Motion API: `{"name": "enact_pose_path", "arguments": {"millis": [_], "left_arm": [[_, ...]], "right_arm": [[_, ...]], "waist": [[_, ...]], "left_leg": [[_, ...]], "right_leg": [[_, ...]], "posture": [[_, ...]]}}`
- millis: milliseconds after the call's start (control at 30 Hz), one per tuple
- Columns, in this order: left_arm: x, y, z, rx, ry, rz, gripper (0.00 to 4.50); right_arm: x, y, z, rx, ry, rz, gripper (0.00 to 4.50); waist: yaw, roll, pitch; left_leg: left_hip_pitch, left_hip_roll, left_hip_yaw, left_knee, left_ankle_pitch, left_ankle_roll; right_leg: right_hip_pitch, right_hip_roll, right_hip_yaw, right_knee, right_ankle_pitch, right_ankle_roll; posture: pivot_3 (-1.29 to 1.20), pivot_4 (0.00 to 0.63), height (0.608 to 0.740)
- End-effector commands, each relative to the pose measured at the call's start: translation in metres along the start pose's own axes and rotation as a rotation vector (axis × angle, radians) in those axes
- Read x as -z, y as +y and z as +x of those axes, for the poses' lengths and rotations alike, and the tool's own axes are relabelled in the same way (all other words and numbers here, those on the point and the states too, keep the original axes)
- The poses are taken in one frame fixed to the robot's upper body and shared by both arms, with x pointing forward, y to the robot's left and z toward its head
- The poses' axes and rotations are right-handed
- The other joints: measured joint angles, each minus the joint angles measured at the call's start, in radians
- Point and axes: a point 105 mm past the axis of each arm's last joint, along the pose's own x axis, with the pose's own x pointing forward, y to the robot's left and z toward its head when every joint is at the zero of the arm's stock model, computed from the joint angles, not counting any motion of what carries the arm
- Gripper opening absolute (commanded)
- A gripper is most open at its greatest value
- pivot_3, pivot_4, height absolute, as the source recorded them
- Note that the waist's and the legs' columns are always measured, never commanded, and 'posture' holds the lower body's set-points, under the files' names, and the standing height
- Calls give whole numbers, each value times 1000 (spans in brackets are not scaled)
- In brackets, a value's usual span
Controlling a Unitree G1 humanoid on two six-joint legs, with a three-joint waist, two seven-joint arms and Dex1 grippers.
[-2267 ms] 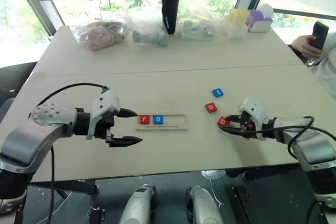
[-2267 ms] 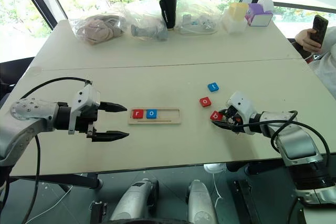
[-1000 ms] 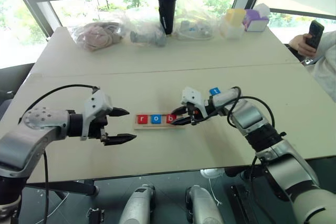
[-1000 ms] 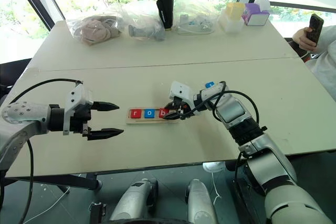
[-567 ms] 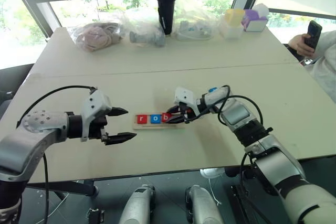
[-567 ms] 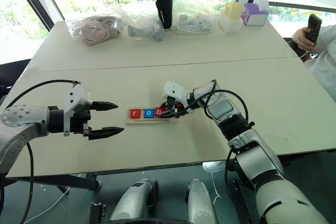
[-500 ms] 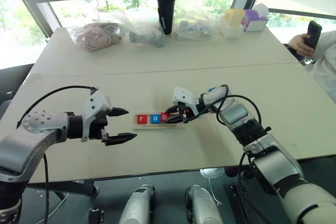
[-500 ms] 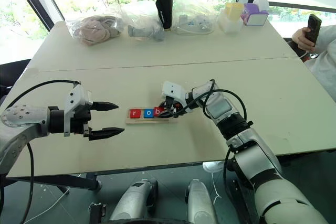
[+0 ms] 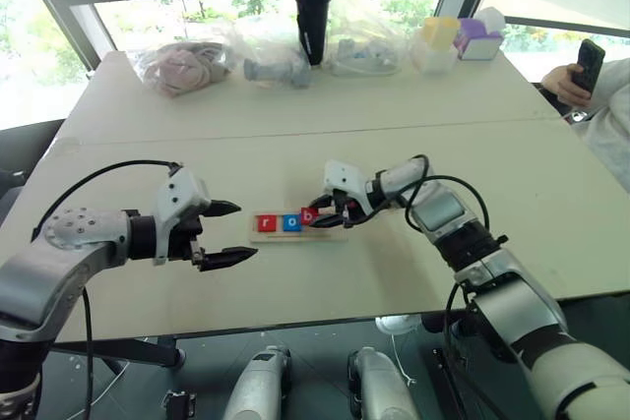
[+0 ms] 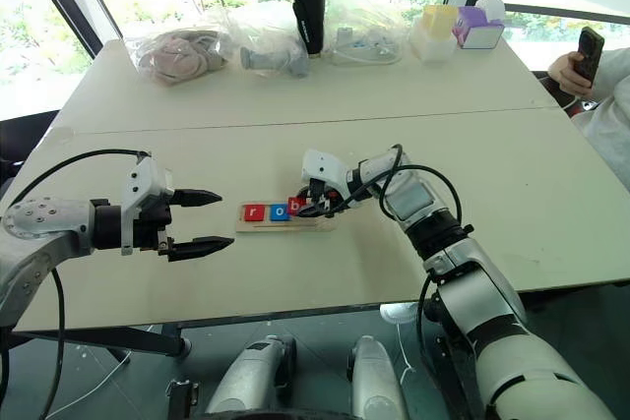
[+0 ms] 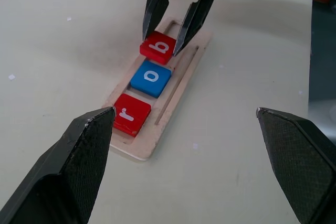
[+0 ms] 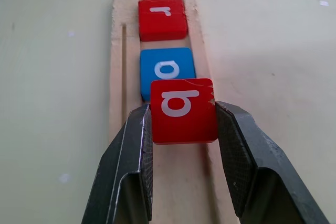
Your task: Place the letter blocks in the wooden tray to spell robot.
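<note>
A: Where is the red b tile (image 12: 183, 110) right now?

B: It's pinched in the right claw (image 12: 184, 129), one finger on each side edge, hanging tilted just over the wooden tray (image 11: 185, 80). It sits next to the blue o tile (image 11: 151, 77), and the red r tile (image 11: 132, 114) lies beyond that at the tray's end. Those two already lie flat in their slots.

A: How would you expect the tile to handle?

B: I judge it light and stiff, a small flat square with smooth painted faces, so probably a bit slippery. A grip across two opposite edges, as now, looks right; the flat top gives the fingers nothing to bite on.

A: Any worry about the tray?

B: It looks thin and light, sitting loose on the desk (image 9: 325, 282), so a tile pushed sideways against the rim could shove it along. Lowering straight down seems safer.

A: And the left claw (image 9: 228, 233)?

B: Spread wide and holding nothing, hovering near the r end of the tray
</note>
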Motion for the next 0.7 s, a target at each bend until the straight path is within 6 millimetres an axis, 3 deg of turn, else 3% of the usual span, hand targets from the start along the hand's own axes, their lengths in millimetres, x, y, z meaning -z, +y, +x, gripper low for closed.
{"name": "enact_pose_path", "arguments": {"millis": [33,700], "left_arm": [[-12,0,-3,-7,-32,34,4500],[-16,3,-5,-21,-40,38,4500]], "right_arm": [[-16,-4,-9,21,-28,-62,1151],[-6,10,14,-37,18,-65,1151]], "waist": [[-1,0,0],[-1,0,0]], "left_leg": [[0,0,0,0,0,0],[0,0,0,0,0,0]], "right_leg": [[0,0,0,0,0,0],[0,0,0,0,0,0]], "posture": [[0,150,740],[0,150,740]]}}
